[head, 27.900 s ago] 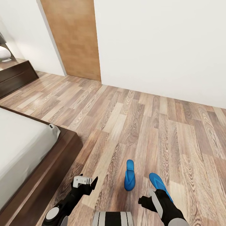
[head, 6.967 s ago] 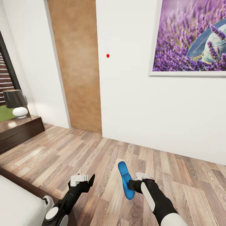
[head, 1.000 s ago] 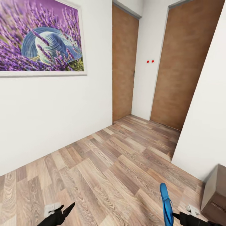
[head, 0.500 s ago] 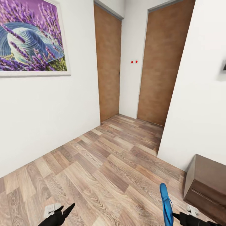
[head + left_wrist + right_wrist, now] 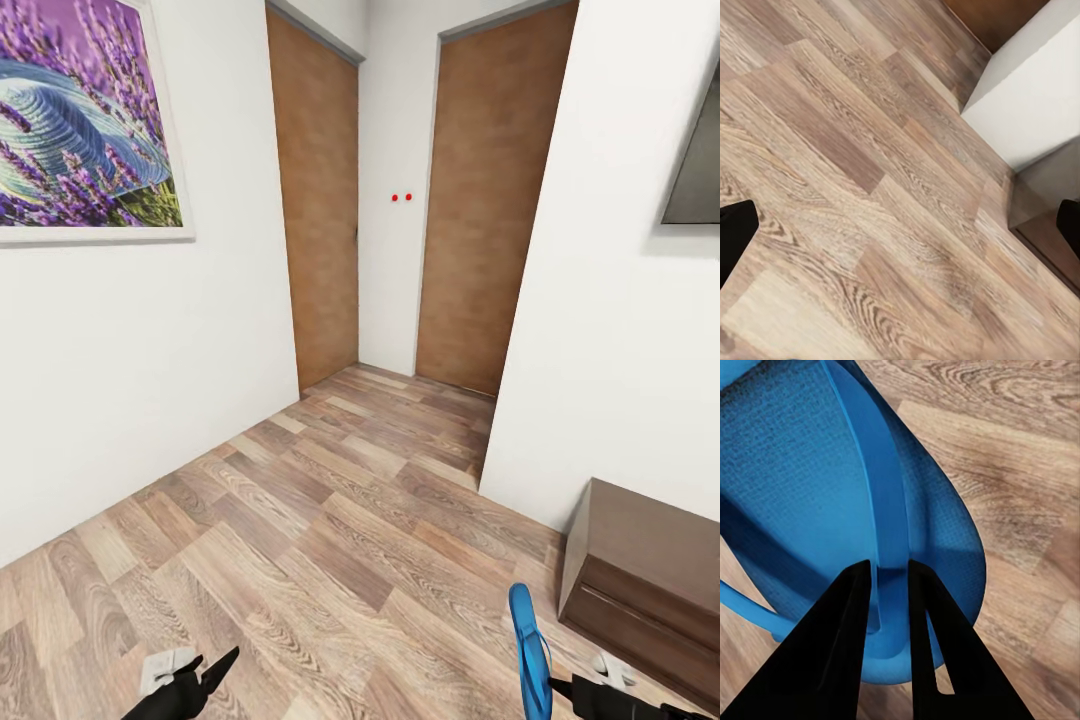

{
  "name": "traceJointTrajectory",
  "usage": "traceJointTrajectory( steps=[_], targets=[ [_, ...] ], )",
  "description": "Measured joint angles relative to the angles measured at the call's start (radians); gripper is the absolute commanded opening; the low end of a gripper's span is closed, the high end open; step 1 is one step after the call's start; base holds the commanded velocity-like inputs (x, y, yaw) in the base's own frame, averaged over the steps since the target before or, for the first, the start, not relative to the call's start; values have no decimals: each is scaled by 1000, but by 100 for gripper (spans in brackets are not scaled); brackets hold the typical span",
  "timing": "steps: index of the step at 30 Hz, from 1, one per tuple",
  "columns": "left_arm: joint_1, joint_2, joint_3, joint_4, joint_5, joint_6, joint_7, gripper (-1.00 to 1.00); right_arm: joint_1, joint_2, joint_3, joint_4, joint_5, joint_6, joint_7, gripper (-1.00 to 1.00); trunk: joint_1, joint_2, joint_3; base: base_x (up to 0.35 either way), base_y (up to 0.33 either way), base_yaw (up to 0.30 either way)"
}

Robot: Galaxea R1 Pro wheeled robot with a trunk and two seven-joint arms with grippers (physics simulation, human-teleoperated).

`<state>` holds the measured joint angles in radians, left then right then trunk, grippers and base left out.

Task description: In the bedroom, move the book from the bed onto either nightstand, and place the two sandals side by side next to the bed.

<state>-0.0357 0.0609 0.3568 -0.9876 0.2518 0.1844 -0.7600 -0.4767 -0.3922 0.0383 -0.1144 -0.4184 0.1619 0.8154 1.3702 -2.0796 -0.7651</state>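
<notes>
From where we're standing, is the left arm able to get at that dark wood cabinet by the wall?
Probably not. The dark wood cabinet sits off on the robot's right, beyond the right gripper holding the blue sandal. The left gripper hangs open on the other side over bare floor, well apart from it.

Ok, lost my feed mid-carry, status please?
Right gripper shut on bright blue flip-flop sandal. Left gripper open, empty. Dark brown wooden cabinet ahead on the right.

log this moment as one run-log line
phase: carrying | right gripper: shut on sandal strap | left gripper: open, empty | ahead: doors, floor, dark wood unit
</notes>
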Motion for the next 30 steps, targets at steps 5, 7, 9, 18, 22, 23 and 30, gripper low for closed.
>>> traceJointTrajectory(
  steps=[5,7,9,18,22,23,30],
  targets=[
    [0,-1,0,0,0,0,0,100,0,0,0,0,0,0,-1,-100,0,0,0,0,0,0],
    [0,-1,0,0,0,0,0,100,0,0,0,0,0,0,-1,-100,0,0,0,0,0,0],
    [0,-1,0,1,0,1,0,100,0,0,0,0,0,0,-1,-100,0,0,0,0,0,0],
    [0,-1,0,1,0,1,0,100,0,0,0,0,0,0,-1,-100,0,0,0,0,0,0],
    [0,-1,-2,1,0,1,0,100,0,0,0,0,0,0,0,-100,0,0,0,0,0,0],
    [0,-1,-1,1,0,1,0,100,0,0,0,0,0,0,1,-100,0,0,0,0,0,0],
    [-1,-3,-13,1,-2,0,0,100,0,0,1,0,0,-1,4,-100,0,0,0,0,0,0]
  ],
)
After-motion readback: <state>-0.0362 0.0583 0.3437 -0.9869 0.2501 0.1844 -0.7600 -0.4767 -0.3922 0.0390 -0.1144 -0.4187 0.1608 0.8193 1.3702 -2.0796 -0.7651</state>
